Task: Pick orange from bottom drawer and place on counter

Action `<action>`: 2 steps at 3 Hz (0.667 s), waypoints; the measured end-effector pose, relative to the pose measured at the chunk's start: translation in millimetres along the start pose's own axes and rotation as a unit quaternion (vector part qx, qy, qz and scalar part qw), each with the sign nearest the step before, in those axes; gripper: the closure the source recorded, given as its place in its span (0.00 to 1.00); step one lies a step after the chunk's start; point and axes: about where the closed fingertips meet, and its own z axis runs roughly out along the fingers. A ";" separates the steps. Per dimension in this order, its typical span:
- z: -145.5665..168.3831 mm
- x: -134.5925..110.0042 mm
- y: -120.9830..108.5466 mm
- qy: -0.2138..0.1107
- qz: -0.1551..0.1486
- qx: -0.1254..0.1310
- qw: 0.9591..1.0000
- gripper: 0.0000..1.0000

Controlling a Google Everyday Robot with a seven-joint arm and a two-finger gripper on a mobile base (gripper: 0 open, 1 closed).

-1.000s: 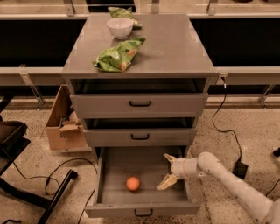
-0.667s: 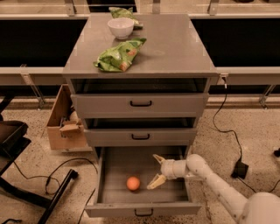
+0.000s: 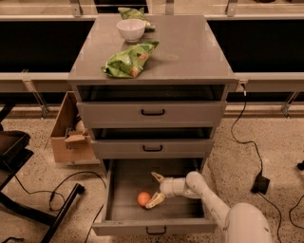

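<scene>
The orange point(image 3: 144, 198) lies on the floor of the open bottom drawer point(image 3: 114, 218), left of its middle. My gripper point(image 3: 156, 189) reaches into the drawer from the right on a white arm. It is open, with one finger point(image 3: 157, 177) toward the back and the other point(image 3: 155, 201) close beside the orange's right side. The orange lies just left of the gap between the fingers. The counter point(image 3: 190, 52) is the grey top of the cabinet above.
On the counter stand a white bowl point(image 3: 130, 29) and a green bag point(image 3: 129, 60), with another green bag point(image 3: 133, 13) behind the bowl. A cardboard box point(image 3: 71, 135) sits left of the cabinet. Cables point(image 3: 247, 142) run over the floor. A black chair base point(image 3: 42, 209) lies lower left.
My gripper has moved left inside the bottom drawer, from its right side to just beside the orange. The orange has not moved.
</scene>
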 end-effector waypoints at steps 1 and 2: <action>38.4 16.2 4.5 0.021 -0.008 -0.021 1.000 0.00; 54.0 24.6 10.8 0.032 -0.013 -0.034 0.999 0.00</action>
